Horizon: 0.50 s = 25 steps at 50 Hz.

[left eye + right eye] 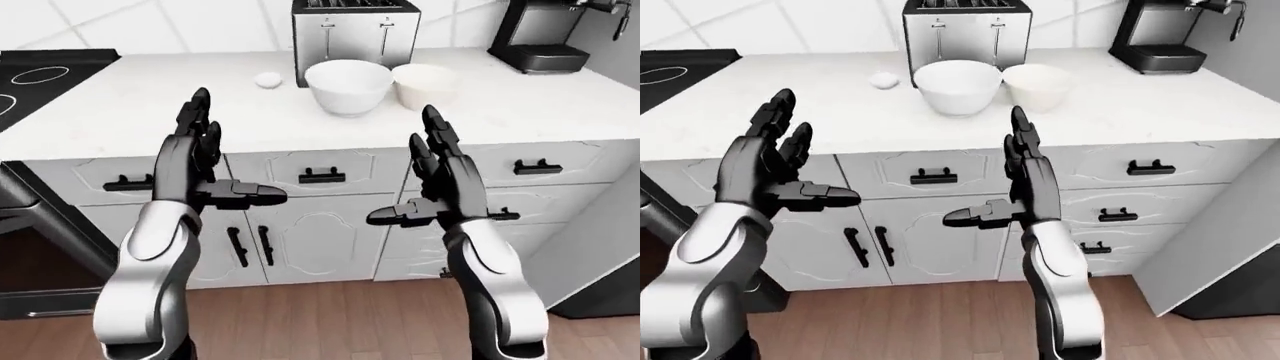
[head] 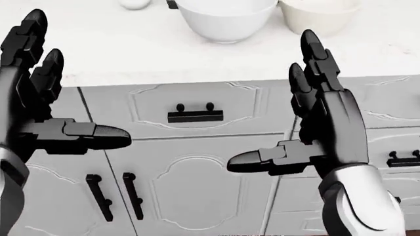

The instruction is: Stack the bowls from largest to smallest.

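Standing before a white counter with grey cabinet fronts below.

Left hand: held up in the air ahead of the cabinet fronts, fingers spread and pointing upward, thumb jutting toward the right of the view; gripping nothing.

Right hand: raised likewise, fingers splayed upward, thumb pointing toward the left of the view; gripping nothing. Both hands hanging clear of the counter's near edge, well apart from each other.

Larger white bowl: sitting upright on the counter, toward its far edge, just below the toaster in the left-eye view. Cream bowl: sitting upright immediately to the right, rims close; contact cannot be told. Not stacked, each resting on the counter itself.

Small pale round object: lying on the counter left of the larger white bowl, near the toaster's lower left corner; too small to identify.

Coffee machine: standing at the counter's far right corner. Black stovetop: adjoining the counter's left edge. Wooden floor showing beneath the cabinets.
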Tool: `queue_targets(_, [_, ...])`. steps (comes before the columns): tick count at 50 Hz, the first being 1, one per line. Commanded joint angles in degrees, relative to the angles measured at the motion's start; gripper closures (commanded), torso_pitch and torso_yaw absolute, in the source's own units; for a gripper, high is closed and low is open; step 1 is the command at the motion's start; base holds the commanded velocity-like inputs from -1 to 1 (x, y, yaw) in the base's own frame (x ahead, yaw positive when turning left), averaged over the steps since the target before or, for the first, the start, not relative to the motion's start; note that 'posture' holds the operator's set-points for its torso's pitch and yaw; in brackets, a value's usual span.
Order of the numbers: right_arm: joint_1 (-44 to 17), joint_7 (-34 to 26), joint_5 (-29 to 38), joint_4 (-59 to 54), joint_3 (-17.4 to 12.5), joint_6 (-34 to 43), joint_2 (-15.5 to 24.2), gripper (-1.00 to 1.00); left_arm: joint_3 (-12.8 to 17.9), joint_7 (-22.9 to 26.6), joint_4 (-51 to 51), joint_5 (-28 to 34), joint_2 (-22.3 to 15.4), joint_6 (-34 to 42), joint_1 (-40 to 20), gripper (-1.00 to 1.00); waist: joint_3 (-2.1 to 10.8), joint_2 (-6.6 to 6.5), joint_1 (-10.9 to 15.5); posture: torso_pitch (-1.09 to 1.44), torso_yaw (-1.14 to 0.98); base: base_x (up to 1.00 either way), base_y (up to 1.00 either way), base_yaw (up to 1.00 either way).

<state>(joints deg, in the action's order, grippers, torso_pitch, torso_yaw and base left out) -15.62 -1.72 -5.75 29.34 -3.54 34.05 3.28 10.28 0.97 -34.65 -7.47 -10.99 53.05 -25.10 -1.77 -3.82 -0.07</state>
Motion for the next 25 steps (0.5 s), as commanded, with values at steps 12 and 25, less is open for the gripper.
queue_targets(12, [-2.6, 0.8, -3.3, 6.0, -1.8, 1.5, 1.9, -1.00, 0.1, 0.1, -2.2, -0.9, -2.0, 2.5, -5.8, -1.00, 1.04, 3.24, 0.3, 0.00, 0.00, 0.00, -0.08, -0.67])
queue_targets(25, [-9.5, -0.5, -2.3, 11.3, -1.1, 9.3, 3.3, -1.00, 5.3, 0.2, -5.1, -5.1, -7.7, 10.4, -11.8, -1.00, 0.23, 4.71, 0.0, 0.00, 0.00, 0.10, 0.02, -0.13])
